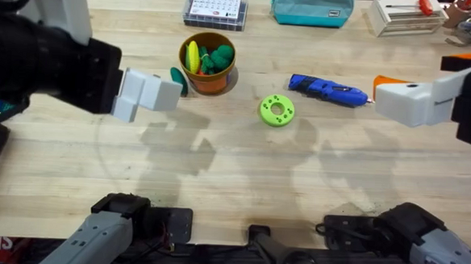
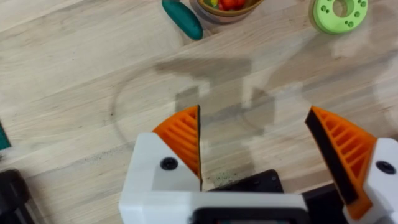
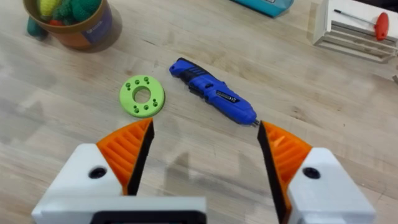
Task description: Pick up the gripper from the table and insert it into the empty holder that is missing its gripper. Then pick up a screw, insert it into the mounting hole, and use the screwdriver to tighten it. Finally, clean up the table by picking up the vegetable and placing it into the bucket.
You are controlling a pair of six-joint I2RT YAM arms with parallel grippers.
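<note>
Two grippers are held above the wooden table point(image 1: 233, 180), both with their orange ribbed pads spread wide and nothing between them. The left gripper point(image 2: 261, 149) is seen over bare wood, near the orange bucket point(image 1: 207, 66). A dark green vegetable point(image 1: 178, 80) lies on the table just beside the bucket, on its left side; whether the two touch cannot be told. More toy pieces, yellow and green, are heaped inside the bucket. The right gripper point(image 3: 205, 155) is raised near the tip end of the blue screwdriver point(image 1: 328, 90), which lies flat on the table. A lime-green disc point(image 1: 277, 110) with a centre hole is set between bucket and screwdriver. Along the far edge a clear parts box point(image 1: 216, 8) and a teal pouch point(image 1: 312, 7) are placed.
</note>
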